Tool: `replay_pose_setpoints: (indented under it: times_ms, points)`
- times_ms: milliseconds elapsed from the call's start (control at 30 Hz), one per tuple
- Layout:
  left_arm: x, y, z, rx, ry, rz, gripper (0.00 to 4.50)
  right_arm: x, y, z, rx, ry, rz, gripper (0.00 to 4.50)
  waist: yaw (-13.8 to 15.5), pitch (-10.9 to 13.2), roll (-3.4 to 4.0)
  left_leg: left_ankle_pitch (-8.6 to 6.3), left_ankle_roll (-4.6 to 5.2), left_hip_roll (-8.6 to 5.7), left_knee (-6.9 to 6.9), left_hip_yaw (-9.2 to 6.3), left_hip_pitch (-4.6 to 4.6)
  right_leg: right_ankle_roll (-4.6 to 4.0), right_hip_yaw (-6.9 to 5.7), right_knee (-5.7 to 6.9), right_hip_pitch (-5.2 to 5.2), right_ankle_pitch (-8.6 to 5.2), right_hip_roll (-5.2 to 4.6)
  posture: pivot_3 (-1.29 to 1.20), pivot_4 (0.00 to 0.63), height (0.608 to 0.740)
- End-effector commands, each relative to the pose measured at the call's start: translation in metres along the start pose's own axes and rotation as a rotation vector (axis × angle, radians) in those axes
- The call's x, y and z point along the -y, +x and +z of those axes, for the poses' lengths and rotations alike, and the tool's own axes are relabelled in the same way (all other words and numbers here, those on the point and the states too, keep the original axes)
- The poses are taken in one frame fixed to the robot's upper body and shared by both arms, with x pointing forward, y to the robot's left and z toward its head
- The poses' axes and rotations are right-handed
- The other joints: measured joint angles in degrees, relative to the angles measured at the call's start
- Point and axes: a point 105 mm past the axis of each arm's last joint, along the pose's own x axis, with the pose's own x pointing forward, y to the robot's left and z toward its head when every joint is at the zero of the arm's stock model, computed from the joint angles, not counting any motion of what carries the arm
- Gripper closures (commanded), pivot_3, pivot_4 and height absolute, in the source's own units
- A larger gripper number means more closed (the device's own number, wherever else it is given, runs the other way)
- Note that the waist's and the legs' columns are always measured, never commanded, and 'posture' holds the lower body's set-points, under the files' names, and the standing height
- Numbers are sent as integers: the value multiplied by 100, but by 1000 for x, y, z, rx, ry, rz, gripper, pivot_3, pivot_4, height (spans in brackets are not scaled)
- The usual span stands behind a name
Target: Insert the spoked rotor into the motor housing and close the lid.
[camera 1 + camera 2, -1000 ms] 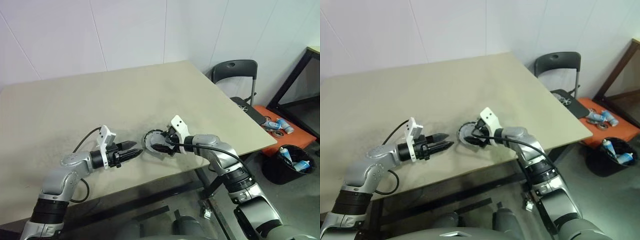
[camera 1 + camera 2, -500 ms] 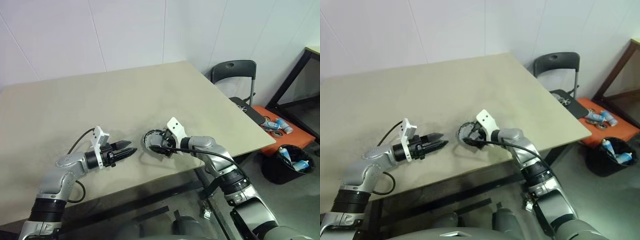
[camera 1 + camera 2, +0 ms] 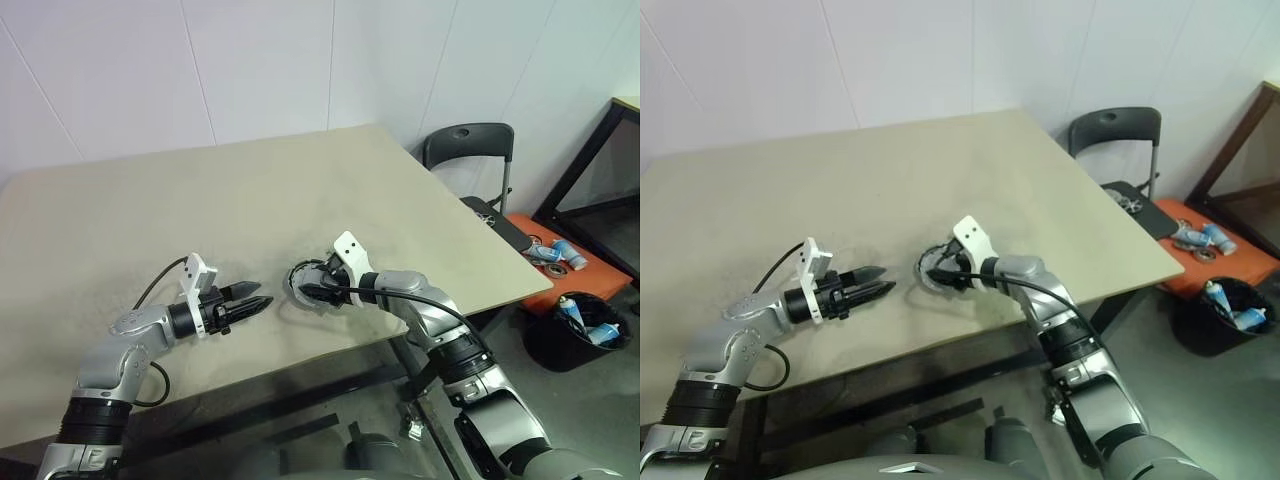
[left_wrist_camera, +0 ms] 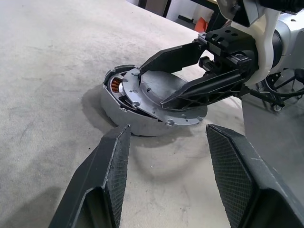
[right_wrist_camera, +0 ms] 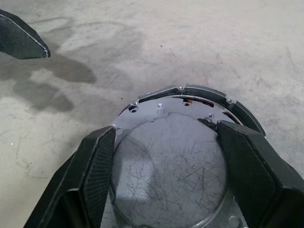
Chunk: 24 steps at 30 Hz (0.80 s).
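Right gripper [image 4: 161, 80] jaws straddle the lid [image 4: 159, 97] atop the motor housing [image 4: 118, 102]; left gripper [image 3: 258, 297] jaws parted

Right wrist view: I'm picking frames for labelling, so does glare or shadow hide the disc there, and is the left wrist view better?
Right wrist view: the flat dull grey metal lid looks dark and reflective, scratches visible; left wrist view: evenly lit, soft shadow on the beige table.

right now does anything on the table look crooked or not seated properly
Yes. The lid sits tilted and off-centre on the motor housing, leaving coppery windings exposed at one edge. The right gripper straddles the lid.
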Motion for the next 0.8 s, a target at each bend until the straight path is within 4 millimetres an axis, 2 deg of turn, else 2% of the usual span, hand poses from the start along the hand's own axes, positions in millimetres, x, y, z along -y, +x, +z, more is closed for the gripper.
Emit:
replay_pose_setpoints:
  times_ms: [33, 300, 433, 633, 800]
  points:
    - [0, 0, 13, 30, 49, -2, 1799, 14, -4, 13, 35, 24, -66, 1388, 0, 0, 0, 0, 0, 0, 0, 0, 0, 0, 0, -1, 0, 0, -1, 0, 0, 740]
    - [-1, 1, 10, 29, 45, 1, 1799, 15, -7, 46, 163, 205, -42, 1388, -9, 2, 2, 0, 0, 1, -1, 0, -2, 1, 1, -1, -2, 1, -2, 0, 0, 740]
    - [-2, 2, 9, 29, 43, -2, 1799, 9, -6, 58, 196, 219, -13, 1388, -13, 2, 3, 0, 0, 2, -13, 0, -2, 2, 1, -3, -6, 2, -2, 0, 0, 740]
    - [-2, 3, 8, 29, 42, -3, 1799, 2, -4, 63, 193, 168, -5, 1388, -14, 3, 4, 0, 0, 2, -18, 1, -10, 2, 1, -3, -15, 2, -2, 0, 0, 740]
    - [-2, 2, 7, 26, 43, 0, 1799, -7, -21, 65, 193, 126, 101, 1388, -8, 4, 5, -1, 0, 1, -17, 1, -12, 2, 0, -9, -14, 1, -4, 0, 0, 740]
